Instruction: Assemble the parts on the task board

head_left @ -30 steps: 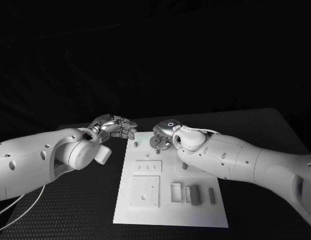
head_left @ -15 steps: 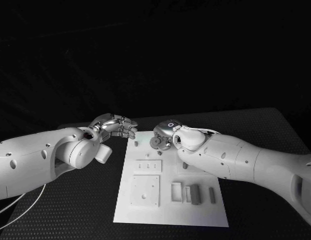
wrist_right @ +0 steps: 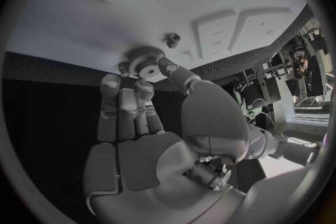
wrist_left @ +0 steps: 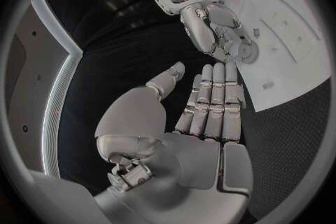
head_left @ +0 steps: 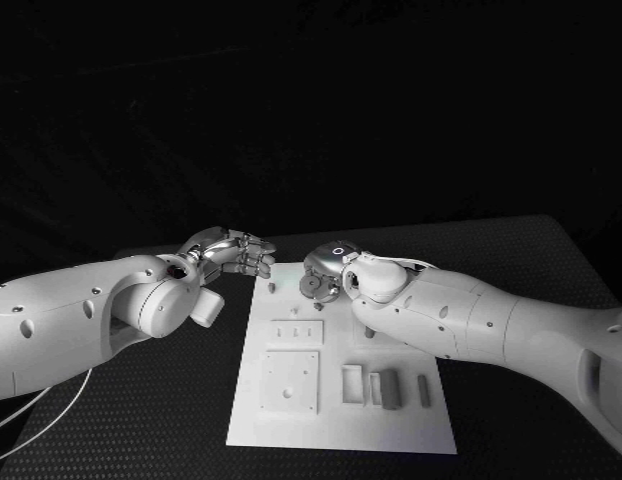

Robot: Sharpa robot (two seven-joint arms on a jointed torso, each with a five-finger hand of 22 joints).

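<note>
- Gear: small grey toothed metal-looking gear wheel (wrist_right: 145,63) sits at the far end of the white flat task board (head_left: 398,420), near a small stud (wrist_right: 172,40).
- I see my right hand (wrist_right: 136,92) pinching the gear by its rim.
- Left hand (wrist_left: 203,106) hovers just off the board's far left corner, fingers straight, holding nothing.
- I judge the gear light, stiff and slippery; grip across the teeth.
</note>
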